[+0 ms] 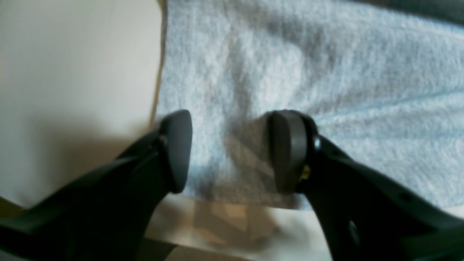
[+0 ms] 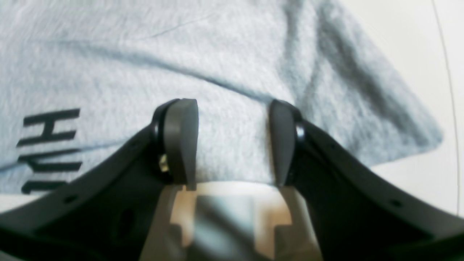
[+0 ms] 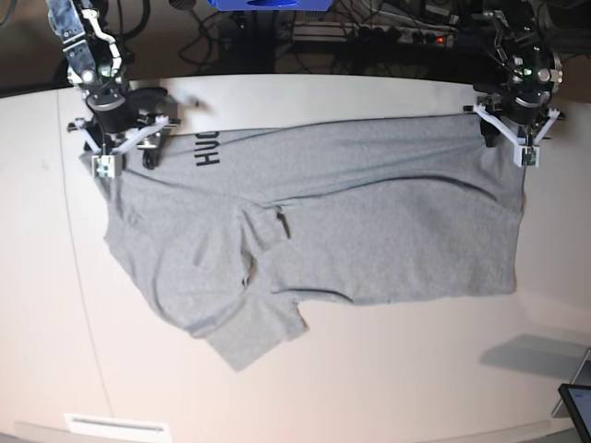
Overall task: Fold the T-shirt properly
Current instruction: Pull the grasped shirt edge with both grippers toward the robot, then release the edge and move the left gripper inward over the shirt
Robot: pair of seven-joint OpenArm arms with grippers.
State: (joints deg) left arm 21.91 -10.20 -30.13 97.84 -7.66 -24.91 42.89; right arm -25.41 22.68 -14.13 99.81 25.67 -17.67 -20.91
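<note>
The light grey T-shirt (image 3: 369,221) lies spread on the white table (image 3: 416,369), partly folded over itself. A sleeve (image 3: 249,337) points toward the near edge. Black lettering (image 3: 206,148) shows at its far left, also visible as lettering (image 2: 50,148) in the right wrist view. My right gripper (image 3: 127,152) sits at the shirt's far left corner. Its jaws stand open in the right wrist view (image 2: 232,141), with the cloth edge lying flat between the fingers (image 2: 181,141). My left gripper (image 3: 517,138) is at the far right corner, open (image 1: 232,152) astride the shirt's edge (image 1: 235,181).
Cables and equipment (image 3: 388,28) crowd the far edge behind the table. A dark screen corner (image 3: 577,406) pokes in at the near right. A white strip (image 3: 115,426) lies at the near left edge.
</note>
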